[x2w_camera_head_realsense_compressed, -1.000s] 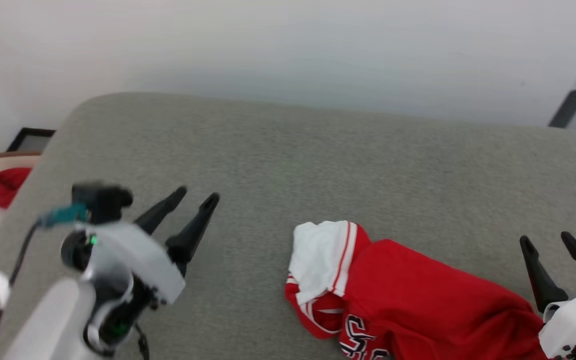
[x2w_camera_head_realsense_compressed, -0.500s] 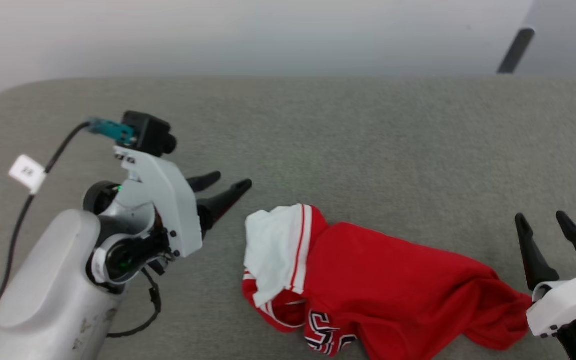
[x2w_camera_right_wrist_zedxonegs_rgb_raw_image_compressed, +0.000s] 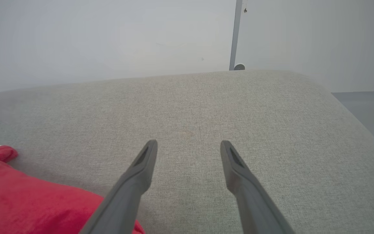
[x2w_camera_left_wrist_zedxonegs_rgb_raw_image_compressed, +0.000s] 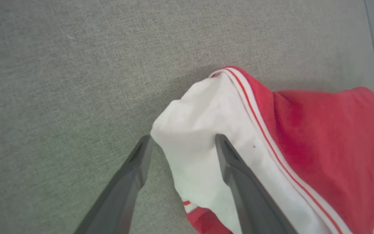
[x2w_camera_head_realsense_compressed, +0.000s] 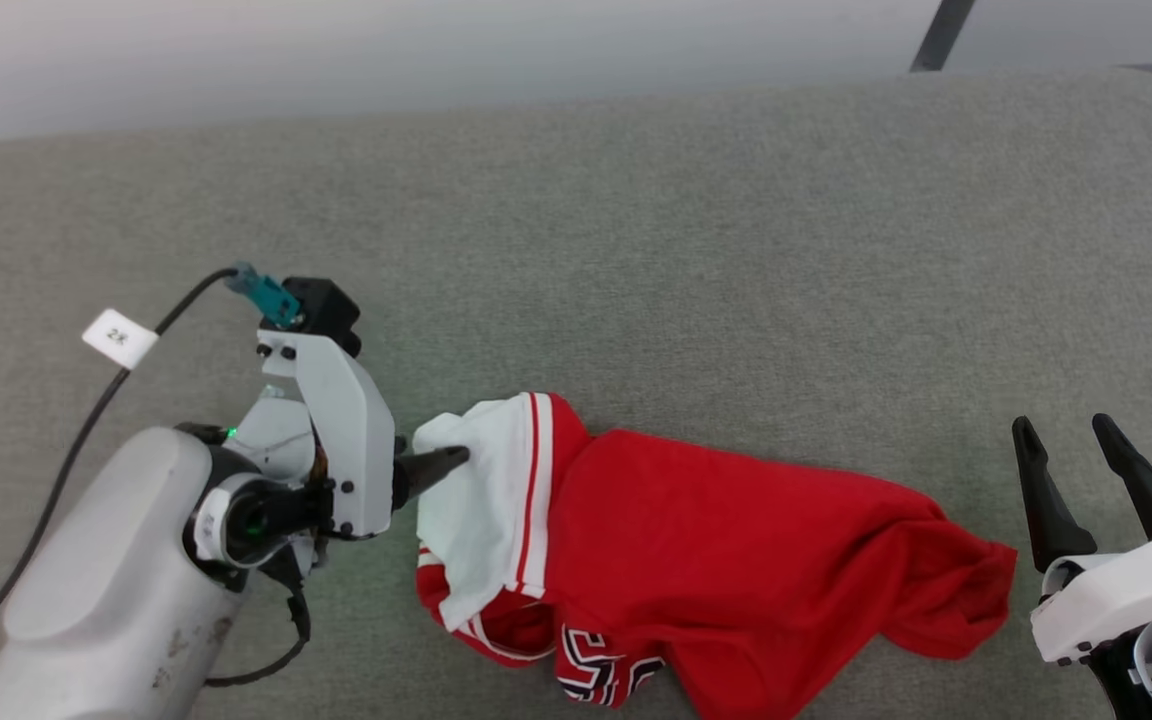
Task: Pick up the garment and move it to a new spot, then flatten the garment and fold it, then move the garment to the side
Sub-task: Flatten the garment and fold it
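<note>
Head, shirt: the red shirt (x2w_camera_head_realsense_compressed: 736, 560) lay crumpled near the front of the grey cushion (x2w_camera_head_realsense_compressed: 736, 250), its white sleeve (x2w_camera_head_realsense_compressed: 481, 480) bunched at the left end and black letters showing on the bottom fold.
Head, left gripper: the left gripper (x2w_camera_head_realsense_compressed: 441, 462) sat low at the sleeve, one dark fingertip against the white cloth, the other hidden.
Head, right gripper: the right gripper (x2w_camera_head_realsense_compressed: 1061, 428) stood just past the shirt's right end, jaws spread, only cushion between them.
Head, cable: a black cable (x2w_camera_head_realsense_compressed: 86, 428) with a white tag (x2w_camera_head_realsense_compressed: 118, 338) ran off the left arm.
Left wrist, jaws: spread wide and straddling the sleeve's corner – one finger at the cloth's edge over bare cushion, the other over white cloth. Not pinching.
Right wrist, jaws: spread over bare cushion – red cloth at lower left, a dark post (x2w_camera_right_wrist_zedxonegs_rgb_raw_image_compressed: 234, 32) against the pale wall (x2w_camera_right_wrist_zedxonegs_rgb_raw_image_compressed: 109, 39).
</note>
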### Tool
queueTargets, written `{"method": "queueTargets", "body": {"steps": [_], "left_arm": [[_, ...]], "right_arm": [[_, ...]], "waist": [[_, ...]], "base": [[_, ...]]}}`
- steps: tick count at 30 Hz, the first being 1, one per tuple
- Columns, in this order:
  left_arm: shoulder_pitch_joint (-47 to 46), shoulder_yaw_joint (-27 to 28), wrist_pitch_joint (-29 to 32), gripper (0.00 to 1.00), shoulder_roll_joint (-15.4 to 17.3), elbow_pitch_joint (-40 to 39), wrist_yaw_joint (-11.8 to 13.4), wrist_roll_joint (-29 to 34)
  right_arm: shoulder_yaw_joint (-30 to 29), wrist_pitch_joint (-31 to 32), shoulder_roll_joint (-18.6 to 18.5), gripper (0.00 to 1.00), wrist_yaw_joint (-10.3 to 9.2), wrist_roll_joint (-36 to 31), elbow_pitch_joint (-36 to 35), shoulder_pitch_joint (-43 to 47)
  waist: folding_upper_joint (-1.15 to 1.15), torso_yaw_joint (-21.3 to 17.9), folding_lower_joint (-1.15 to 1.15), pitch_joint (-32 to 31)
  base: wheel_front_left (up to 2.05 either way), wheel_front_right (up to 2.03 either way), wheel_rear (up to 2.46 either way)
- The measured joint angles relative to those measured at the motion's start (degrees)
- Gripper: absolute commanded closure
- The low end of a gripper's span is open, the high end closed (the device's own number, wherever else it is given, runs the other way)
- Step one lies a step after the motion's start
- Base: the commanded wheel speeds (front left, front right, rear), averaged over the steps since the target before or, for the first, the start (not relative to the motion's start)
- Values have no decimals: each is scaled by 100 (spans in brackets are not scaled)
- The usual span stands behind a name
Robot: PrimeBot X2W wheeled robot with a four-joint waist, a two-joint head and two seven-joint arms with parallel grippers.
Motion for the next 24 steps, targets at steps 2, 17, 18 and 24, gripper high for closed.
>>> {"method": "queueTargets", "body": {"steps": [2, 17, 18, 24], "left_arm": [[-10, -53, 33, 0, 2, 91, 26, 42], [-181, -102, 67, 100, -176, 547, -68, -60], [-209, -115, 103, 100, -164, 536, -69, -58], [-398, -110, 235, 100, -153, 339, -59, -71]], "right_arm": [[10, -26, -2, 0, 0, 31, 49, -45], [67, -94, -20, 0, 0, 57, 155, -189], [65, -94, -22, 0, 0, 57, 166, -189], [52, -92, -40, 0, 0, 57, 210, -182]], "waist": [[0, -34, 0, 37], [0, -100, 0, 159], [0, -95, 0, 149], [0, -63, 0, 70]], "base": [[0, 0, 0], [0, 0, 0], [0, 0, 0], [0, 0, 0]]}}
